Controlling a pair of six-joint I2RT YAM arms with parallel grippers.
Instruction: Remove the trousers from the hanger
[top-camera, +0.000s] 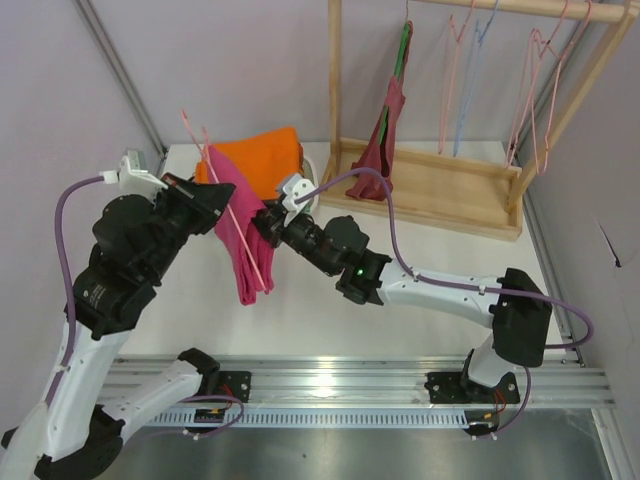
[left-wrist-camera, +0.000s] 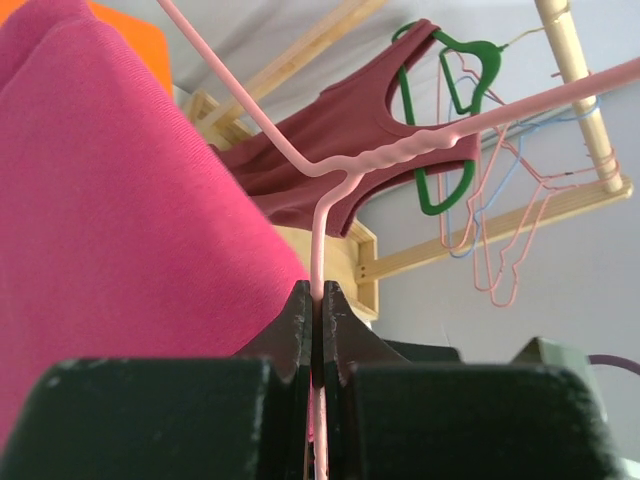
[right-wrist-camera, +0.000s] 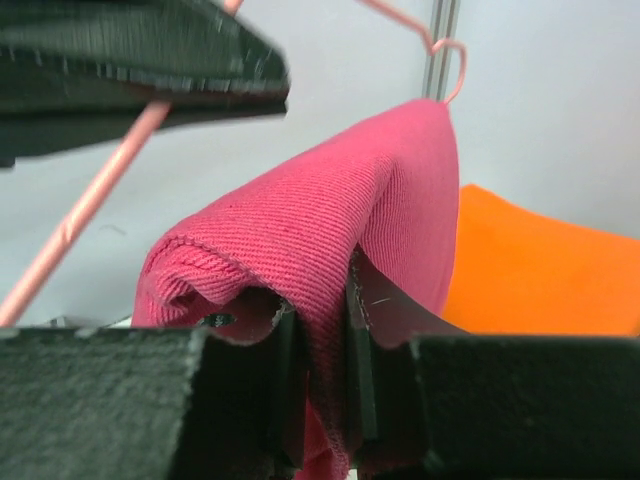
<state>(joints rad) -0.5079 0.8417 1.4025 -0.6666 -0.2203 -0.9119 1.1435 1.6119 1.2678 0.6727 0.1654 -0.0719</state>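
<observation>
- Clamping the thin wire, the left gripper (left-wrist-camera: 318, 300) has its jaws pressed together on one arm of the hanger (left-wrist-camera: 380, 160). Nothing but the wire shows between them.
- The right gripper (right-wrist-camera: 320, 330) is pinched on a fold of the trousers (right-wrist-camera: 330, 220). The pink fabric fills the narrow gap between its two fingers and bulges over their tips.
- From above, the trousers (top-camera: 240, 240) hang draped over the hanger (top-camera: 250, 250), held up off the table (top-camera: 330, 310). The left gripper (top-camera: 215, 198) is at their 9 o'clock and the right gripper (top-camera: 268, 222) at their 3 o'clock, both touching the bundle.
- The hanger wire slants across the cloth from about 11 o'clock to 5 o'clock, and only the upper end pokes out past the fabric.
- An orange folded cloth (top-camera: 265, 155) lies on the table at roughly 1 o'clock from the trousers, just behind them.
- A wooden rack (top-camera: 430, 185) stands at 2 o'clock, well apart. It carries a maroon garment (top-camera: 385, 140) on a green hanger (top-camera: 403, 50), with several pale wire hangers beside it.
</observation>
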